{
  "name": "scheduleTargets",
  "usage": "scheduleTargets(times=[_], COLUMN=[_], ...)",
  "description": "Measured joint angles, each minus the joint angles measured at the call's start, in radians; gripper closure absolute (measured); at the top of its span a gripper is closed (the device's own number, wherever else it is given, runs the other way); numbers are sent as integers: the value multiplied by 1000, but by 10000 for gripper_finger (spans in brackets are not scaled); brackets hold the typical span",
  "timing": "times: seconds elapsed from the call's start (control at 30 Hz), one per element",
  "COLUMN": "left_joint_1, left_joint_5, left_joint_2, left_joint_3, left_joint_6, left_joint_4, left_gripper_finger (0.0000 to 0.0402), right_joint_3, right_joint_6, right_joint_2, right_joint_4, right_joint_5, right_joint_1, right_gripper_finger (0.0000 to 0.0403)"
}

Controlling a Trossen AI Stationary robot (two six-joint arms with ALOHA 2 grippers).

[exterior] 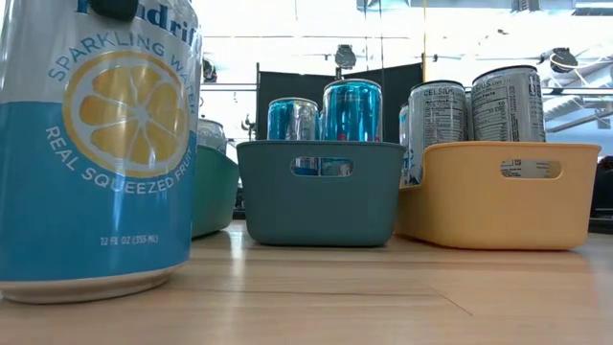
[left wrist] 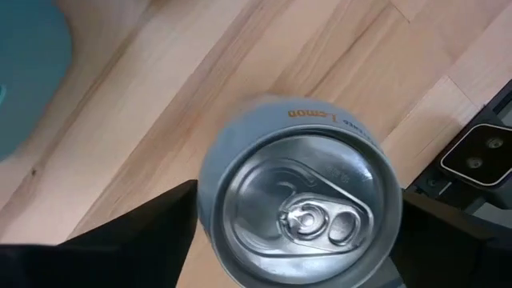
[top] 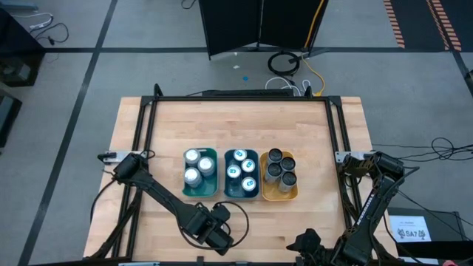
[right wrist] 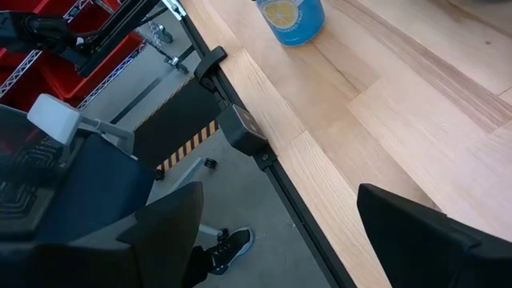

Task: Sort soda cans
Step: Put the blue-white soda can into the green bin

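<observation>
A blue and white lemon soda can [exterior: 96, 144] stands upright on the table near its front edge, left of centre. My left gripper [left wrist: 300, 232] points straight down over it, open, one finger on each side of the can's silver top [left wrist: 300, 208]; in the high view the gripper [top: 211, 233] hides the can. My right gripper [right wrist: 280, 240] hangs open and holds nothing over the table's front edge [top: 307, 242]; the lemon can [right wrist: 290, 20] shows farther off in its wrist view. Other soda cans stand in three trays. My left gripper comes from above, pointing down. Its fingers [left wrist: 164, 232] stand level with the upper side wall [left wrist: 210, 200] of the lemon can, one on each side. The gaps look closed, but I cannot tell whether the fingers touch. The can stands upright on the table.
At mid-table a green tray [top: 199, 195] holds silver-topped cans, a teal tray [top: 242, 196] blue-marked cans, an orange tray [top: 279, 197] dark-topped cans. Bare wood lies around them. A black frame [top: 148, 133] borders the table. A person's shoe [right wrist: 232, 240] shows on the floor.
</observation>
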Motion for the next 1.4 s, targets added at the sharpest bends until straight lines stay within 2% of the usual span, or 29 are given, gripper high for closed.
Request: scheduleTargets(times=[0.23, 0.43, 0.7, 0.97, 1.4], left_joint_1=[2, 2, 10, 23, 23], left_joint_5=[4, 4, -2, -26, -38], left_joint_2=[-1, -4, -5, -7, -7], left_joint_3=[0, 4, 69, 139, 148], left_joint_6=[-2, -2, 22, 83, 105], left_joint_4=[-1, -14, -122, -124, -126], left_gripper_finger=[67, 69, 70, 70, 70], right_joint_3=[0, 0, 0, 0, 0], right_joint_6=[-5, -8, -8, -7, -4], right_joint_2=[0, 0, 0, 0, 0], right_joint_4=[-1, -1, -1, -1, 0], right_joint_5=[0, 0, 0, 1, 1], right_joint_1=[0, 0, 0, 0, -1], right_gripper_finger=[80, 80, 80, 80, 80])
